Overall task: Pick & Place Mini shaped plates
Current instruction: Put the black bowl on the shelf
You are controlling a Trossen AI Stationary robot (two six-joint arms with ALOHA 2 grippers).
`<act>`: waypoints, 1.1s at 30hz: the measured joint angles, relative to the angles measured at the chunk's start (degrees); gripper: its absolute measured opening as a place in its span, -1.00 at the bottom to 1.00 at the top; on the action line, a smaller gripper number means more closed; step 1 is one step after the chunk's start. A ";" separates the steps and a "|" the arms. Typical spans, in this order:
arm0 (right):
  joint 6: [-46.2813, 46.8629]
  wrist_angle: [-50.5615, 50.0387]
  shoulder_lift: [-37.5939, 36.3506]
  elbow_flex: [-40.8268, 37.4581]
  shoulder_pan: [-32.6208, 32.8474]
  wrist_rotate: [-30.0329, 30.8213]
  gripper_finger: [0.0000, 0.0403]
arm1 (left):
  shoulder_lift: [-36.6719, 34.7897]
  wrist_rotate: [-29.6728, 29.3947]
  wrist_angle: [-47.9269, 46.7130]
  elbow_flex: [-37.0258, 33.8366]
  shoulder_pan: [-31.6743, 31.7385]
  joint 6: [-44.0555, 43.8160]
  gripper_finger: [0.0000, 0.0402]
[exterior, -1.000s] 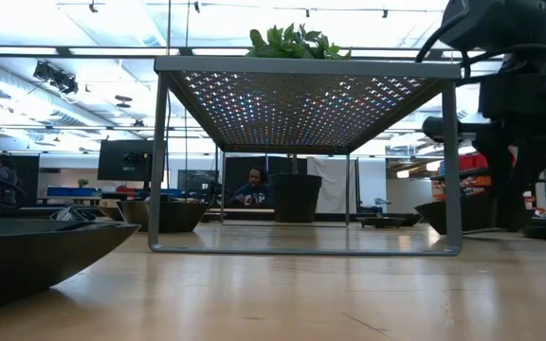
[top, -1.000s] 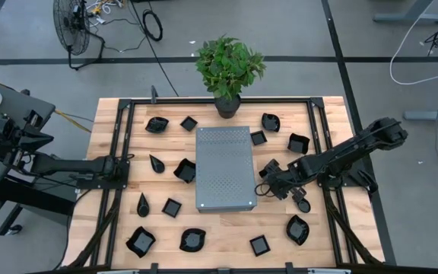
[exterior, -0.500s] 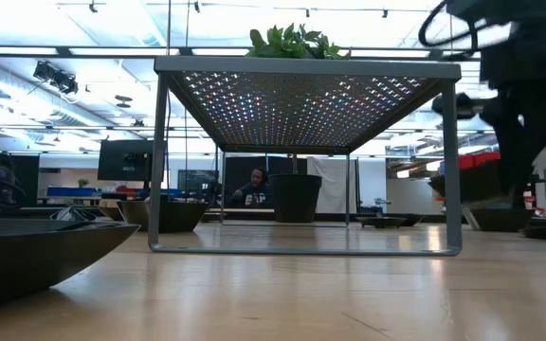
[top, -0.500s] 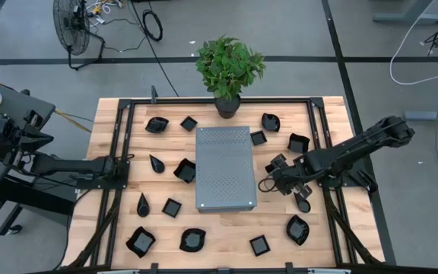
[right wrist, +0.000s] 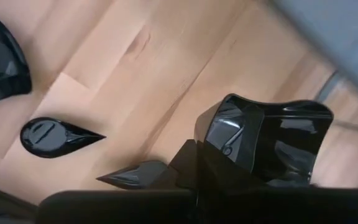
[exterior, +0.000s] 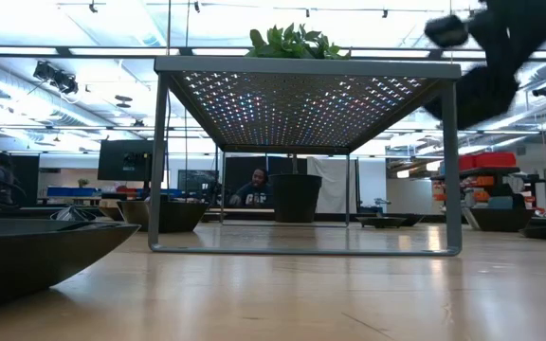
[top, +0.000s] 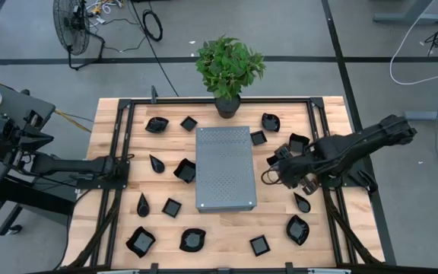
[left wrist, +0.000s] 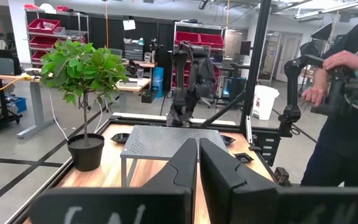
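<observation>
Clearance is the concern: the right end effector (top: 278, 164), pinching a black square dish (right wrist: 266, 142) above the desk (top: 112, 221), should lift above the grey rack (top: 224, 167) before crossing.

The mini shaped plates (top: 185, 170) scattered around the slab (top: 224, 168) are glossy black. The slab is grey, dotted with fine perforations. Behind it a plant (top: 229, 65) is leafy green, its pot seemingly black. The surface (top: 326, 237) is pale wood.

Mini shaped plates (top: 185, 170) ring the perforated slab (top: 224, 168) on every side, the potted plant (top: 229, 68) behind it.
</observation>
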 joint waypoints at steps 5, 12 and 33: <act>-7.43 -3.50 1.79 8.13 0.52 0.00 -0.98 | 0.00 0.00 0.00 0.02 -0.02 -0.02 -0.88; -22.04 -5.35 6.20 16.36 0.52 0.02 -0.98 | 0.00 0.00 0.00 0.02 -0.02 0.00 -0.88; -47.31 2.16 22.22 29.78 3.86 0.00 -0.98 | 0.00 0.00 0.00 0.00 0.00 0.00 -0.88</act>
